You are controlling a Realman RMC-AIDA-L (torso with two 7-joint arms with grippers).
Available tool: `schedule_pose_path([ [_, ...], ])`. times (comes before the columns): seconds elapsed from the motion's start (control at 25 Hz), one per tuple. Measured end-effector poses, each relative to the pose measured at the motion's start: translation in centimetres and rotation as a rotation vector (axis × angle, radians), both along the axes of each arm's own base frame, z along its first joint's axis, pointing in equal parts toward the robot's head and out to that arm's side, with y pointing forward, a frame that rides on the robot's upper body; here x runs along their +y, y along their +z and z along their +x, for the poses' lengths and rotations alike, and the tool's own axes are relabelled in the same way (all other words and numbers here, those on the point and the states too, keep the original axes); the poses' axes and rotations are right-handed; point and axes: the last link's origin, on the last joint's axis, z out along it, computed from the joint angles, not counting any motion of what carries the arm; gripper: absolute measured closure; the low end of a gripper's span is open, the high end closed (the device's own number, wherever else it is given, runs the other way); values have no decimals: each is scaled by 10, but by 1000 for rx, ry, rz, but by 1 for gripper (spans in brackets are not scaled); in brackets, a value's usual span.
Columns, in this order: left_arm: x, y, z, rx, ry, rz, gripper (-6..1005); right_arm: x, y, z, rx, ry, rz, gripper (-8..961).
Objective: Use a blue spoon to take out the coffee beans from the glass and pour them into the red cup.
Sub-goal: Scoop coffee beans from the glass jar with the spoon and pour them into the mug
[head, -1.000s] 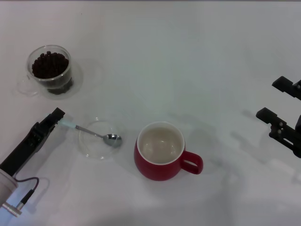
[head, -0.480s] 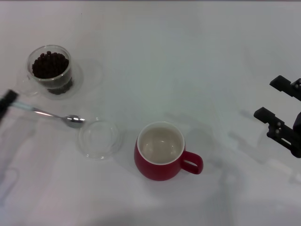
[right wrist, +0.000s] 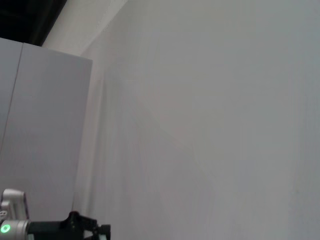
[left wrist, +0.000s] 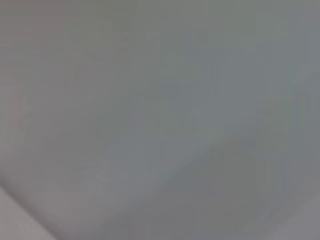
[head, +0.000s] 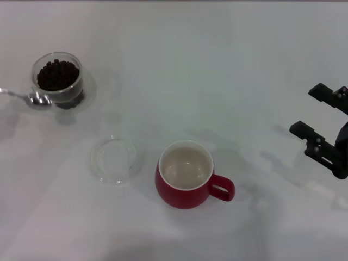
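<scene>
While the blue spoon (head: 32, 98) hangs with its bowl just beside the glass (head: 57, 80) of coffee beans (head: 56, 75), scooping looks to be the step in hand; next it must clear the rim and dip in. The red cup (head: 187, 175) waits well apart, near a clear glass dish (head: 116, 159). The head view alone shows these, plus the right gripper (head: 317, 117) parked with fingers spread. The left gripper is outside it, but it is holding the spoon. Both wrist views show nothing of the task.

I've lifted the blue spoon (head: 30, 98) off the clear dish (head: 115, 160) and carried it far-left; its bowl now sits beside the glass (head: 58, 80).
</scene>
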Motion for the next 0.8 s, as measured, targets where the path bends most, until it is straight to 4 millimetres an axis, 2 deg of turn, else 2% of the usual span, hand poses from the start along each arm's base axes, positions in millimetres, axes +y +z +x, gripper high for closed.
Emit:
schedule_pose_path([
  [0.16, 20, 18, 3, 8, -8, -8, 872, 1, -1, -1, 3, 5, 3, 289],
  [0.2, 20, 18, 3, 8, -8, -8, 872, 1, -1, -2, 4, 4, 4, 289],
  [0.32, 47, 27, 3, 65, 38, -22, 872, 3, -2, -2, 7, -1, 16, 289],
  [0.6, 86, 20, 15, 135, 54, -76, 873, 6, -1, -4, 24, -7, 48, 289],
  [0.8, 103, 7, 17, 180, 105, -111, 873, 8, 0, -3, 26, -17, 59, 289],
])
